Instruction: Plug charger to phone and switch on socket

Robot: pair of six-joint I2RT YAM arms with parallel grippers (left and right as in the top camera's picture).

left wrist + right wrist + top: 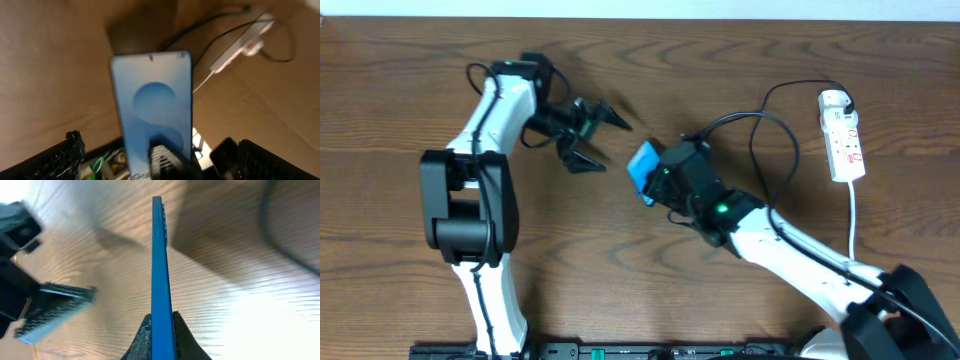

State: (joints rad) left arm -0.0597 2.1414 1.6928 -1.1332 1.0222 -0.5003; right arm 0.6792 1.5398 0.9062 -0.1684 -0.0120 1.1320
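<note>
Pinching a slim, dark-edged rectangular smartphone [159, 265] with blue screen edge-up between right gripper [159, 330] pads, fingers nearly closed; left gripper [585, 135] gaping empty just ahead, facing the screen. Probably rigid, light, slick glass: clamping flat faces, keeping top end free

In the right wrist view the phone [159, 265] stands edge-on, so its screen is hidden. Its lower end runs off the bottom edge between the fingers of the right end effector [160, 325]. From the left wrist the power strip [239, 46] is a white blur with unreadable switches, and a ribbed finger covers the phone's lower screen. Overhead, the charger cable [760, 114] disappears behind the right end effector, its connector plug out of sight.
</note>
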